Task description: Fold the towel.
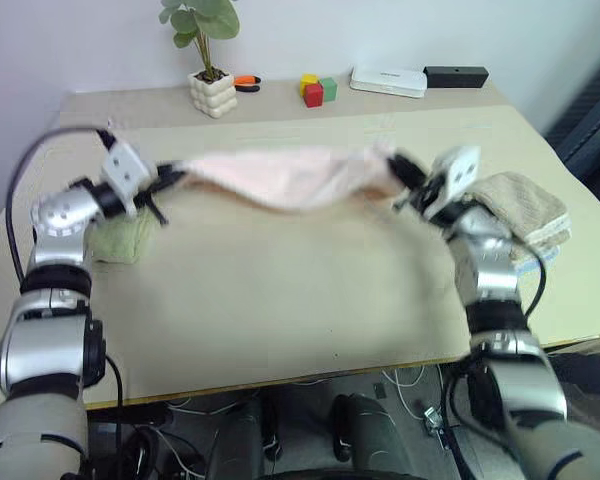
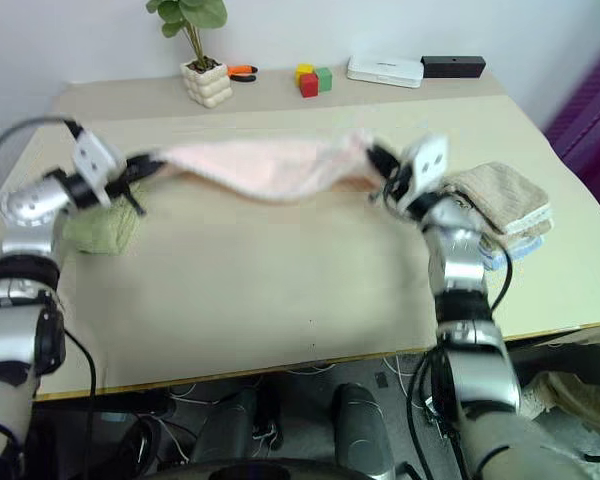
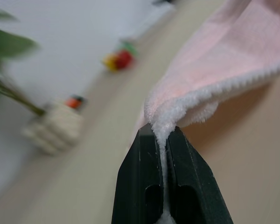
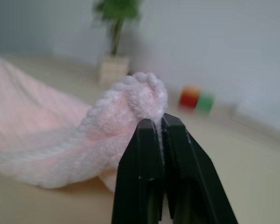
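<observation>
- The towel (image 1: 285,178) is strung up above the worktop (image 1: 280,300), sagging in the middle, nearer the robot than the potted plant (image 1: 208,50).
- Left gripper (image 3: 164,140) is pinched tight on one end of the towel, right gripper (image 4: 158,126) on the other end.
- Both grips look like they only have a thin bit of edge, so a hard tug could pop a corner loose.
- The green towel (image 1: 120,240) sits right under the left end, so lowering sloppily might drag it along.
</observation>
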Robot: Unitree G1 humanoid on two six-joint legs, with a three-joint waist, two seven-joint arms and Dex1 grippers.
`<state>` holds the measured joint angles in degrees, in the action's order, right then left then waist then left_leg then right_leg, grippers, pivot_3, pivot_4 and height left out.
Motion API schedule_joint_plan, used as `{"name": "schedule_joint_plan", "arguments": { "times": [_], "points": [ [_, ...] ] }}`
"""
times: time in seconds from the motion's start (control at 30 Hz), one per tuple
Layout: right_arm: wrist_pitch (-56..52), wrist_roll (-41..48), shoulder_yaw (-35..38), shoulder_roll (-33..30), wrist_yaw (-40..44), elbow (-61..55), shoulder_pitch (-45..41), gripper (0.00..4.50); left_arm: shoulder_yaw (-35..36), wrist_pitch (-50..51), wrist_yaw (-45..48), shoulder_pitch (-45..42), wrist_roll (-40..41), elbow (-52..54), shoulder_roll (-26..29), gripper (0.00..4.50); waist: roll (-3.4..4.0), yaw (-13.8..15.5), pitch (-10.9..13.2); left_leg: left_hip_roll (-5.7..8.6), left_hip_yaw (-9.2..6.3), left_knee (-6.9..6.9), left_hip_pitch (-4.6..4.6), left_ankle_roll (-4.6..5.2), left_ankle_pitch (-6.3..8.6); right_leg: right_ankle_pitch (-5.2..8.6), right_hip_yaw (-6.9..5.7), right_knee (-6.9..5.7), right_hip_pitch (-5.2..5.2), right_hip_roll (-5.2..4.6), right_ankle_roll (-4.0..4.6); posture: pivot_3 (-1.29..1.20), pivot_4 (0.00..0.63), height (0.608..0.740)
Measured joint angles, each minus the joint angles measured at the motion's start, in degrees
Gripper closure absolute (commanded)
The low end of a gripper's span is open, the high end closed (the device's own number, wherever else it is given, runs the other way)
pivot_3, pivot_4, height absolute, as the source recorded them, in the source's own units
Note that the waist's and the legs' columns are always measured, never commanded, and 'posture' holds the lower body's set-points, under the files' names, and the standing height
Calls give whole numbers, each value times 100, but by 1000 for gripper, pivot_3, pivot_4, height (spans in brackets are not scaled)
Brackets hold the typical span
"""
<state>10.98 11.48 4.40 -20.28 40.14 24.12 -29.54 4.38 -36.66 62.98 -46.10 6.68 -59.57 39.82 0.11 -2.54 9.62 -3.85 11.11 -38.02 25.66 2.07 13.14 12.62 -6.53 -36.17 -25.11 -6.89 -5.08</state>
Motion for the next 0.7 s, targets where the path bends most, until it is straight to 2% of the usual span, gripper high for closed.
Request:
{"name": "schedule_joint_plan", "arguments": {
  "times": [0.07, 0.1, 0.13, 0.2, 0.37, 0.53, 0.7],
  "points": [
    [-168, -60, -213, -111, 151, -355, 370, 4471, -8, -3, 269, 251, 63, 212, 2, 4500, 0, 10, 0, 1, -8, -7, 10, 4, 2, -2, 0, -2, -7, -2, 3, 0, 150, 740],
    [-426, 22, -232, -225, 293, -582, 460, 3877, -6, 44, 371, 325, 142, 341, 2, 4500, -1, 21, 1, 0, -12, -11, 10, 7, 4, -3, 1, -2, -6, -4, 4, 0, 150, 740],
    [-671, 176, -206, -354, 423, -767, 470, 3589, 0, 130, 435, 331, 194, 440, 3, 4500, -2, 32, 1, 1, -15, -13, 11, 10, 6, -4, 1, -1, -6, -5, 5, 0, 150, 740],
    [-1139, 605, -72, -617, 746, -1182, 469, 2598, 62, 273, 529, 334, 326, 687, 4, 4500, -7, 45, -2, -1, -23, -16, 7, 14, 8, -4, 0, 1, 2, -7, 6, 0, 150, 740],
    [-1190, 598, -75, -1431, 1305, -1511, 680, 88, 96, 558, 707, 595, 509, 1198, 4, 4500, -7, 38, -3, 1, -20, -14, 3, 19, 11, -4, -1, 3, 4, -8, 6, 0, 150, 740],
    [-680, -102, -414, -1912, 1547, -1516, 841, 88, 96, 785, 752, 786, 531, 1530, 4, 4500, -8, 24, -2, 1, -17, -15, 3, 18, 10, -4, -1, 1, 2, -8, 5, 0, 150, 740],
    [-35, -628, -713, -1991, 1630, -1480, 833, 88, 98, 942, 728, 873, 542, 1820, 5, 4500, -8, 32, -3, 2, -16, -15, 2, 18, 10, -4, -1, 2, 4, -8, 5, 0, 150, 740]
  ]
}}
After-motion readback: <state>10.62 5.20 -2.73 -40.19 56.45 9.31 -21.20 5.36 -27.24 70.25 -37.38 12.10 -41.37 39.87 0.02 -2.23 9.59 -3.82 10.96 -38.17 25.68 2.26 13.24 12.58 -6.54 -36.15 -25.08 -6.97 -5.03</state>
